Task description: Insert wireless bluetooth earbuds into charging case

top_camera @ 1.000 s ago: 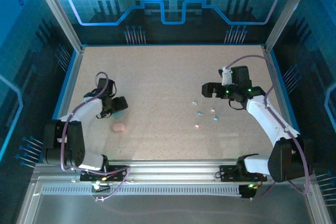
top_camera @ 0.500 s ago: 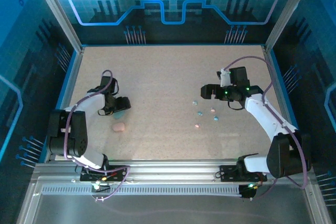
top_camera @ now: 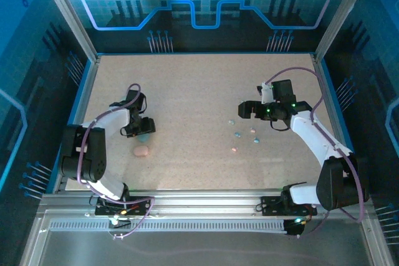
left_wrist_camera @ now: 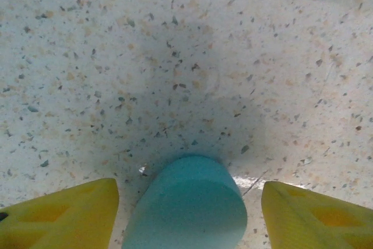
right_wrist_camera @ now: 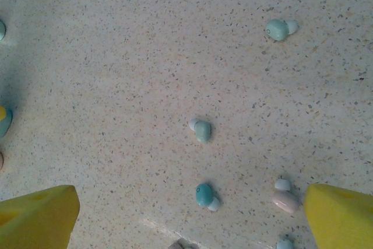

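Observation:
A teal oval charging case (left_wrist_camera: 192, 202) lies on the speckled table between the yellow fingers of my left gripper (left_wrist_camera: 187, 195). A narrow gap shows on each side, so the jaws stand open around it. From above, the left gripper (top_camera: 139, 128) is at the table's left with a bit of the teal case (top_camera: 145, 135) showing. A pink case (top_camera: 141, 151) lies just nearer. Several earbuds (top_camera: 237, 134) are scattered right of centre. My right gripper (top_camera: 245, 109) hovers open over them: a pale green earbud (right_wrist_camera: 202, 130), a teal earbud (right_wrist_camera: 204, 195) and a pink earbud (right_wrist_camera: 284, 201).
Another pale green earbud (right_wrist_camera: 278, 29) lies farther off in the right wrist view. A raised blue rim (top_camera: 84, 95) borders the table on the left, back and right. Bare speckled surface (top_camera: 187, 104) spans the middle between the two arms.
The left gripper's jaws have narrowed around the teal case, and its arm has shifted slightly. The right gripper has barely moved and stays wide open.

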Motion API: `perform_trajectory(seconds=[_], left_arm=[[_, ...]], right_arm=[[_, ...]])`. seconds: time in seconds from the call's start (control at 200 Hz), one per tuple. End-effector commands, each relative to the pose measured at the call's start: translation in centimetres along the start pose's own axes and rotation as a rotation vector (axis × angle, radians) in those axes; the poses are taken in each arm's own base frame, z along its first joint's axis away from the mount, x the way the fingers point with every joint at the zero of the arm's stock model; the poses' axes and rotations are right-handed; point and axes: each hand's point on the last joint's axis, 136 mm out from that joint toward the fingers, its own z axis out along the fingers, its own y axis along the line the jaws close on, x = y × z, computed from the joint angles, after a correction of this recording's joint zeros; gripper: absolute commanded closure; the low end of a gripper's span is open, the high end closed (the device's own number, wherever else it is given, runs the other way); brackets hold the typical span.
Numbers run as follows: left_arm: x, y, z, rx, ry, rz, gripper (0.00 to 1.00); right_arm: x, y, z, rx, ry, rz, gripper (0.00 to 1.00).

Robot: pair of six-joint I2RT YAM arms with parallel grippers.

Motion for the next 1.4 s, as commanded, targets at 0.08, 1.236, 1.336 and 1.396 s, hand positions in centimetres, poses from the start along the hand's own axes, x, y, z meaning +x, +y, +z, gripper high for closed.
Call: perform_trajectory(seconds=[0.08, 1.236, 1.336, 1.396], left_arm=[[0.6, -0.1, 0.1, -0.039, 0.049, 0.034, 0.38], [0.7, -12.8, -2.4, 0.099, -0.061, 0.461, 0.68], [1.0, -16.6, -3.1, 0.167, -0.112, 0.575, 0.68], [1.2, -18.8, -3.8, 0.204, -0.149, 0.648, 0.69]], right_arm=[[0.2, 0.5, 0.0, -0.006, 0.022, 0.001, 0.00], [0.4, -0.4, -0.6, 0.042, -0.011, 0.051, 0.00], [0.2, -0.5, -0.9, 0.038, -0.021, 0.091, 0.00], [0.0, -0.4, -1.2, 0.016, -0.029, 0.122, 0.00]])
